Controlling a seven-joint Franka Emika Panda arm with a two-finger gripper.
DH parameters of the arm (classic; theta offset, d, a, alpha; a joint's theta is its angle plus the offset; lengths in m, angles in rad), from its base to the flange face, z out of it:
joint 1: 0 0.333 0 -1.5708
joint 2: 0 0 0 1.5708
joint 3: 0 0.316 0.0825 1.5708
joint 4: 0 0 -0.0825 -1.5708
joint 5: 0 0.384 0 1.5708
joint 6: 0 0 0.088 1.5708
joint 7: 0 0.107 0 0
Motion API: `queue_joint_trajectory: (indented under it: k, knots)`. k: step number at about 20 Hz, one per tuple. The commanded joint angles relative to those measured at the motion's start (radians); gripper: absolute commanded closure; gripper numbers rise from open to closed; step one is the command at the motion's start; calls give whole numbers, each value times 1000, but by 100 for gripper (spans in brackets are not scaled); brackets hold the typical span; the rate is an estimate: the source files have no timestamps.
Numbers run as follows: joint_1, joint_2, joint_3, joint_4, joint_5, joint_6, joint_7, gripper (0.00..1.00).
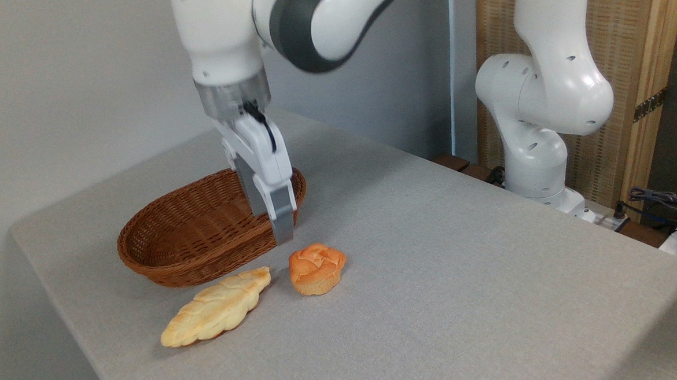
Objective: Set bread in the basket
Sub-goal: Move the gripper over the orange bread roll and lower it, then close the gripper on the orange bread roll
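Note:
The bread [317, 267], a small round orange-brown bun with a swirled top, lies on the grey table just in front of the basket's right end. The basket [190, 232] is an oval brown wicker one, shallow, with nothing visible inside. My gripper [283, 234] hangs pointing down in front of the basket's right rim, a little above and to the left of the bun, not touching it. I see both fingers, spread apart with a gap between them. Nothing is visibly held.
A long pale-yellow braided loaf [217, 307] lies left of the bun, close to the basket's front wall. The arm's white base [536, 145] stands at the table's far right edge, with cables [663, 202] beyond it. The table's left edge runs some way left of the loaf.

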Motion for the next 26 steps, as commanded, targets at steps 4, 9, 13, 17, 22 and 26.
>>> queue_joint_trajectory:
  k: [4,9,13,17,22,26]
  knots:
    - [0,-38,13,-87,6,33,192,0]
    - [0,-33,14,-123,87,42,219,0]
    - [0,-29,14,-134,112,43,221,0]
    - [0,-27,14,-157,113,72,261,0]
    - [0,-24,14,-183,113,134,264,16]
    - [0,-24,14,-183,113,135,265,45]
